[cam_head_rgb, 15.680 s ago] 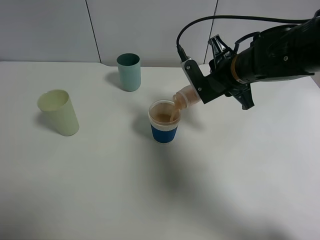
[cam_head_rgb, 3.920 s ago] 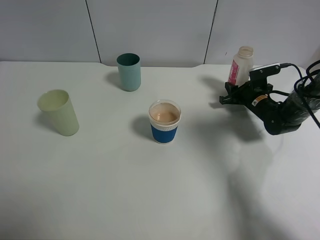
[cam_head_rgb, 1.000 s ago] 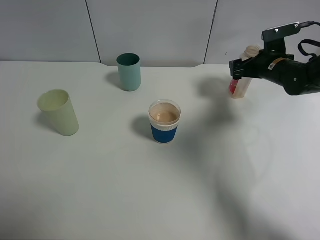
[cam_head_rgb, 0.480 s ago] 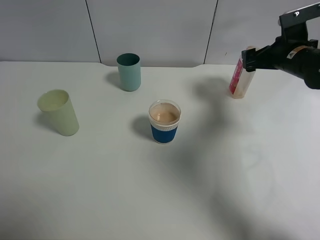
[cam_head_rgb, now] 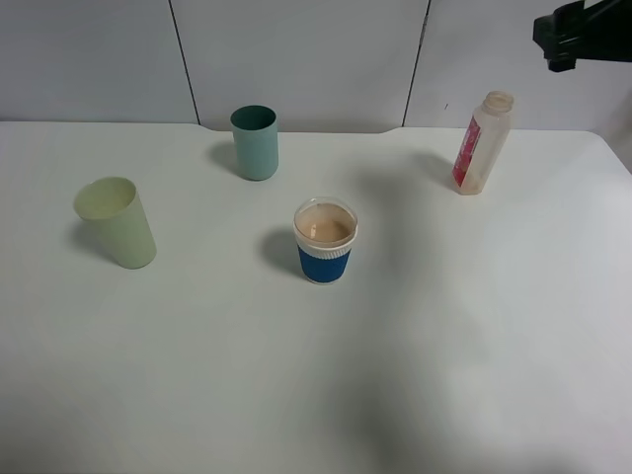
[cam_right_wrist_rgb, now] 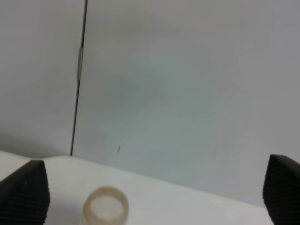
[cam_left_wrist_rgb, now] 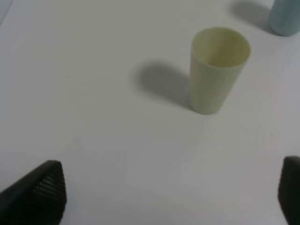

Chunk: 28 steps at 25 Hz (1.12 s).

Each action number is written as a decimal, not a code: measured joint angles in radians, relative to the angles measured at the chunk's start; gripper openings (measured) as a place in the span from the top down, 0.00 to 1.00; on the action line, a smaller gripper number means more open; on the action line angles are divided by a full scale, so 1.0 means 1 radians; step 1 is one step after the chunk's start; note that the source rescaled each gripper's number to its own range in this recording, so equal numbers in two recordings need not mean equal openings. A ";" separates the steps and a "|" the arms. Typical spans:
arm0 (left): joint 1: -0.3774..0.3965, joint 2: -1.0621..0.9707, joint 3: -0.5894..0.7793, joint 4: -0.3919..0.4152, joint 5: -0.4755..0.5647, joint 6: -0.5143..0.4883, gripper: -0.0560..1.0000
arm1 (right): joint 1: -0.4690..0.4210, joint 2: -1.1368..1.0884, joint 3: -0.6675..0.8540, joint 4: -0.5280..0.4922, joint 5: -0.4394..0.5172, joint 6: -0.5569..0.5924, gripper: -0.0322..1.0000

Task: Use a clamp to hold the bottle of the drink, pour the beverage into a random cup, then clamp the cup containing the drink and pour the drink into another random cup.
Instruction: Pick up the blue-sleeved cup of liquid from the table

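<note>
A white table (cam_head_rgb: pixel 415 395) runs up to a pale grey panelled wall (cam_head_rgb: pixel 296 59). The bottle (cam_head_rgb: pixel 482 144) stands near the far edge, toward the far right corner. Its long axis is upright or nearly so, its uncapped mouth points up, and its red-pink label faces the left edge. Nothing touches it.

The black right arm (cam_head_rgb: pixel 583 28) is high above it, in the top right of the exterior view. In the wrist view the right clamp (cam_right_wrist_rgb: pixel 152 192) is spread wide and empty, with the bottle's round mouth in sight below, nearer one finger.

The blue-banded cup (cam_head_rgb: pixel 325 243) stands upright about mid-table, well apart from the bottle. It holds the beige-pink beverage (cam_head_rgb: pixel 324 228) close to its white rim. The teal tumbler (cam_head_rgb: pixel 255 142) stands upright near the far edge, left of the middle, mouth up.

A pale green tumbler (cam_head_rgb: pixel 117 222) stands toward the left edge. The left clamp (cam_left_wrist_rgb: pixel 168 197) hangs over the table near it, jaws parted and holding nothing.

All four vessels are well apart, with bare table between the blue-banded cup and the teal tumbler.
</note>
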 joint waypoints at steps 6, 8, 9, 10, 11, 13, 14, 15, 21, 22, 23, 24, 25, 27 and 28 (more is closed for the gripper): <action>0.000 0.000 0.000 0.000 0.000 0.000 0.31 | 0.020 -0.164 0.001 -0.022 0.281 0.021 0.17; 0.000 0.000 0.000 0.000 0.000 0.000 0.31 | 0.028 -0.190 0.001 -0.022 0.323 0.021 0.17; 0.000 0.000 0.000 0.000 0.000 0.000 0.31 | 0.036 -0.212 0.001 -0.022 0.367 0.020 0.17; 0.000 0.000 0.000 0.000 0.000 0.000 0.31 | 0.045 -0.234 0.001 -0.022 0.409 0.019 0.17; 0.000 0.000 0.000 0.000 0.000 0.000 0.31 | 0.054 -0.260 0.001 -0.017 0.450 0.018 0.17; 0.000 0.000 0.000 0.000 0.000 0.000 0.31 | 0.071 -0.313 0.001 -0.011 0.527 0.011 0.17; 0.000 0.000 0.000 0.000 0.000 0.000 0.31 | 0.081 -0.335 0.001 -0.010 0.563 0.011 0.17; 0.000 0.000 0.000 0.000 0.000 0.000 0.31 | 0.087 -0.357 0.001 -0.008 0.600 0.011 0.17; 0.000 0.000 0.000 0.000 0.000 0.000 0.31 | 0.110 -0.504 0.001 0.023 0.934 0.011 0.17; 0.000 0.000 0.000 0.000 0.000 0.000 0.31 | 0.110 -0.518 0.001 0.030 0.962 0.011 0.17; 0.000 0.000 0.000 0.000 0.000 0.000 0.31 | 0.110 -0.529 0.001 0.033 0.975 0.011 0.17; 0.000 0.000 0.000 0.000 0.000 0.000 0.31 | 0.110 -0.529 0.001 0.033 0.975 0.011 0.17; 0.000 0.000 0.000 0.000 0.000 0.000 0.31 | 0.111 -0.540 0.001 0.039 0.993 0.011 0.17; 0.000 0.000 0.000 0.000 0.000 0.000 0.31 | 0.111 -0.566 0.001 0.058 1.032 0.011 0.17; 0.000 0.000 0.000 0.000 0.000 0.000 0.31 | 0.111 -0.613 0.001 0.104 1.075 0.012 0.17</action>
